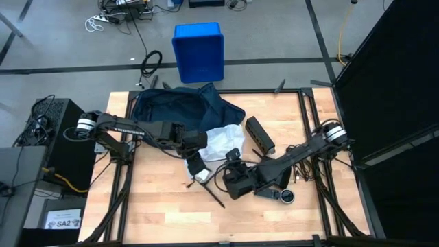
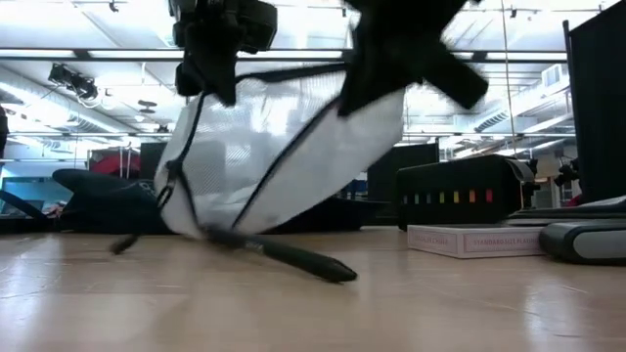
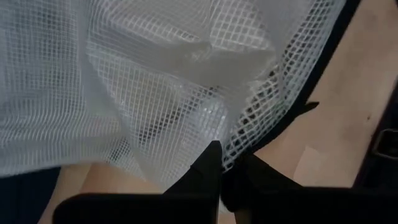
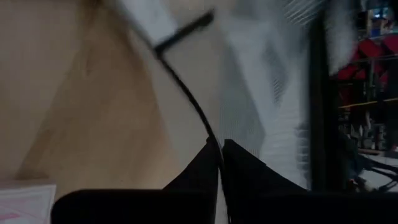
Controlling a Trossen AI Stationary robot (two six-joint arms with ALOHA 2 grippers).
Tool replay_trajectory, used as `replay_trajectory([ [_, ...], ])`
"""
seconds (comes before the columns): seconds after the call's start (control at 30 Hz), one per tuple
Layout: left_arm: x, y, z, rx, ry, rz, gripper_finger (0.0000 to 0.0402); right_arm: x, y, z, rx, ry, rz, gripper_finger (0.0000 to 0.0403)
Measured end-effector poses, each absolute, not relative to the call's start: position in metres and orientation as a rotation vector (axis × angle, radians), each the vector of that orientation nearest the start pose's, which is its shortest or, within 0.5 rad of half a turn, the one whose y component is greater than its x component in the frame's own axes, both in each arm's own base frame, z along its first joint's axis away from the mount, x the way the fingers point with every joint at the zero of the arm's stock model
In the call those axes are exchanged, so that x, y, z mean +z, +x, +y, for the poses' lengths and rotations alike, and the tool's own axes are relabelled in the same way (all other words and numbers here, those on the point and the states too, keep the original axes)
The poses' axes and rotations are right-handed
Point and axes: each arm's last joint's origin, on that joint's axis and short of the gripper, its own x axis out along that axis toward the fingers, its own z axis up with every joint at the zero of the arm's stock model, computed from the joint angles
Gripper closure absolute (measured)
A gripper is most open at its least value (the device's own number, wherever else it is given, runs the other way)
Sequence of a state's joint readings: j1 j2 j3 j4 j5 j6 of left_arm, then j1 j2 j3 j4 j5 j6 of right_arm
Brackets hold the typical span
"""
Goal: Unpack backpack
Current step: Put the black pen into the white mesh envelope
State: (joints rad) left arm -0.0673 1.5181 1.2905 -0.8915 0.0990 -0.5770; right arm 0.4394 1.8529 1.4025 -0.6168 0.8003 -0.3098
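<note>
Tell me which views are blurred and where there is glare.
Right wrist view: mesh pouch and table smeared by motion. Low view: right arm blurred, ceiling lights bright behind. Left wrist view: the mesh is sharp. High view: sharp, evenly lit, no glare.

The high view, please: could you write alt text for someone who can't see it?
Seen from above, two dark robot arms meet mid-table over a white mesh pouch, the left gripper and right gripper both shut at its edge. A dark navy backpack lies at the wooden table's far side, with a bright blue bin on the floor beyond.
</note>
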Motion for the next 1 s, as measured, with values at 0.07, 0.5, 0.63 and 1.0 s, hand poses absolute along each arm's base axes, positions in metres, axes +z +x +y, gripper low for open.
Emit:
replay_trajectory([
  [0.07, 0.291, 0.302, -0.023, 0.169, -0.533, 1.104, 0.0402, 0.238, 0.351, 0.144, -0.196, -0.885, 0.904, 0.0403],
  [0.5, 0.325, 0.308, -0.022, 0.102, -0.537, 1.0, 0.0402, 0.248, 0.351, 0.147, -0.139, -0.795, 0.846, 0.0403],
  [0.63, 0.328, 0.307, -0.019, 0.059, -0.56, 1.006, 0.0402, 0.257, 0.349, 0.146, -0.104, -0.689, 0.81, 0.0403],
  [1.0, 0.339, 0.298, -0.001, 0.038, -0.615, 0.962, 0.0402, 0.313, 0.332, 0.146, -0.042, -0.519, 0.582, 0.0403],
])
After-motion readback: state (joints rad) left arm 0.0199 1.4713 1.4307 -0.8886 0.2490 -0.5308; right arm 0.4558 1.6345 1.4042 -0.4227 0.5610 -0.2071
